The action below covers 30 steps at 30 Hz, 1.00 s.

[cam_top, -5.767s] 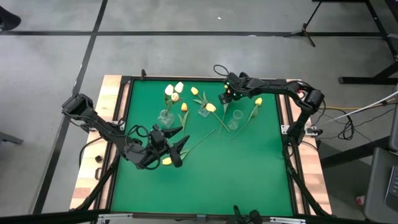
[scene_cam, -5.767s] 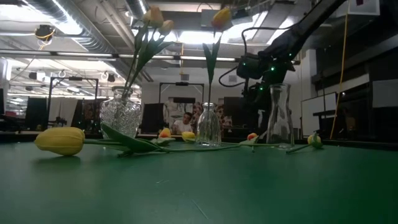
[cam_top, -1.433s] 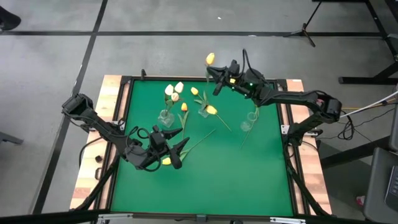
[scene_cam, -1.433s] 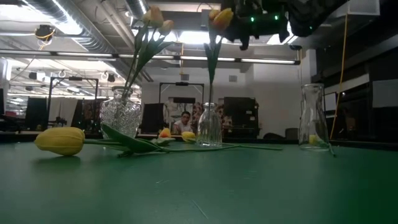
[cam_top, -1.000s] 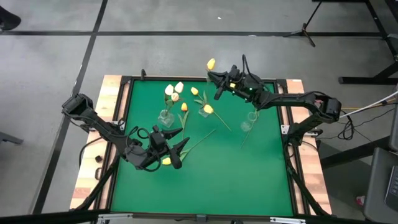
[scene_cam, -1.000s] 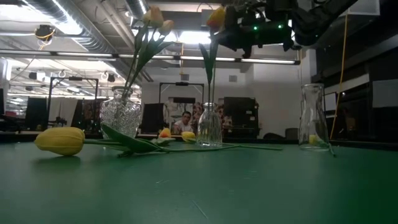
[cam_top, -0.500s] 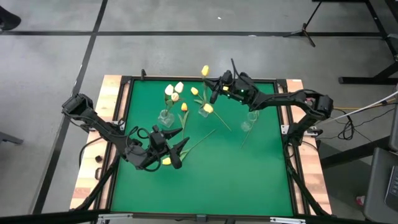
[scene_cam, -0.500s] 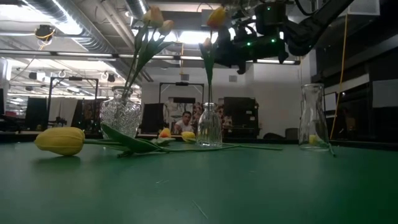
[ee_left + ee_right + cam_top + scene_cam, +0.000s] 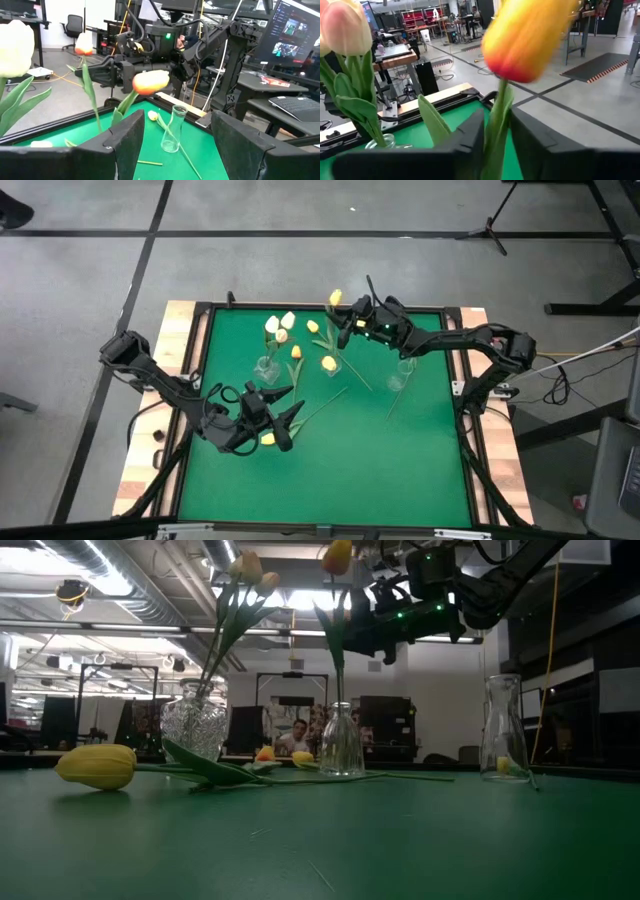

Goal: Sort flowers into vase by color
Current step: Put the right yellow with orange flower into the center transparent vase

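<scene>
My right gripper (image 9: 345, 330) is over the far middle of the green mat, shut on an orange-yellow tulip (image 9: 335, 297), just beyond the small middle vase (image 9: 328, 360). In the low view a stem runs from a yellow head (image 9: 337, 555) down into this vase (image 9: 342, 743). The left vase (image 9: 266, 368) holds white and orange-yellow tulips. The right vase (image 9: 400, 375) has a tulip lying against it. My left gripper (image 9: 289, 406) is open at the near left, beside a yellow tulip (image 9: 268, 438) that lies on the mat. My right gripper pinches the tulip's green stem (image 9: 492, 131) between its two fingers (image 9: 465, 145), a little below the head (image 9: 525, 40). The fingers lie level across the stem, coming from the table's right. The tulip stands about upright, head up, lifted above the mat.
Another yellow tulip (image 9: 328, 363) lies by the middle vase, its stem running toward the mat's middle. The mat's near half (image 9: 330, 480) holds nothing but the left arm. The black frame rail (image 9: 300, 308) runs along the far edge. A person shows in the room behind (image 9: 296, 735).
My right gripper has gone up and toward the table's left with the tulip, still shut on its stem, and now hangs just beyond the middle vase. The middle vase has shifted a little on the mat, and the yellow head beside it has moved with it.
</scene>
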Motion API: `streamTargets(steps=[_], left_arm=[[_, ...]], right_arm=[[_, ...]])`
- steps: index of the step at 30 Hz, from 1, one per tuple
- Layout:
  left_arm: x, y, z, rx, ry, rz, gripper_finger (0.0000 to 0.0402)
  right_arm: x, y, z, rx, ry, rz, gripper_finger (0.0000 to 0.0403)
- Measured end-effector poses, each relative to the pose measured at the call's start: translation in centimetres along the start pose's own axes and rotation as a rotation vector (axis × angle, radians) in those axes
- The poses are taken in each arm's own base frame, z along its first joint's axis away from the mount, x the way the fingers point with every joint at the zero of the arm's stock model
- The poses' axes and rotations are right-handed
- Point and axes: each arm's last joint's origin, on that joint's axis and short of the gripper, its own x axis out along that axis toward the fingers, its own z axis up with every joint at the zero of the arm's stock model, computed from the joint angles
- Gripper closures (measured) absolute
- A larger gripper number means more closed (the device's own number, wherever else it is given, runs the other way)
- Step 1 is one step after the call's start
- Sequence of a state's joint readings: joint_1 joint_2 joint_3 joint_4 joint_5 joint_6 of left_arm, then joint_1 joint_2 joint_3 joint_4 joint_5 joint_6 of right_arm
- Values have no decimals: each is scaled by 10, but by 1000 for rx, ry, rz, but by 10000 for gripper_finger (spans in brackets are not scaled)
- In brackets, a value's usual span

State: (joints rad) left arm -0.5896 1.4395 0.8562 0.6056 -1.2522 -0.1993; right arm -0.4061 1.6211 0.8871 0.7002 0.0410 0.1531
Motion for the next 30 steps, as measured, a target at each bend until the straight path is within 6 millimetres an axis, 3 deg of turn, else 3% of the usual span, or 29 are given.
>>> streamTargets(steps=[8, 23, 26, 30], left_arm=[[0, 0, 0, -1, 0, 0, 175], [-4, -2, 0, -34, 4, -16, 175], [-4, -2, 0, -35, 4, -16, 175], [-5, -2, 0, -36, 4, -16, 175]], right_arm=[[-4, 2, 15, -35, -50, -5, 242], [-51, 1, 79, -105, -100, -77, 232], [-51, 2, 78, -98, -96, -75, 232], [-39, 1, 63, -70, -43, -40, 232]])
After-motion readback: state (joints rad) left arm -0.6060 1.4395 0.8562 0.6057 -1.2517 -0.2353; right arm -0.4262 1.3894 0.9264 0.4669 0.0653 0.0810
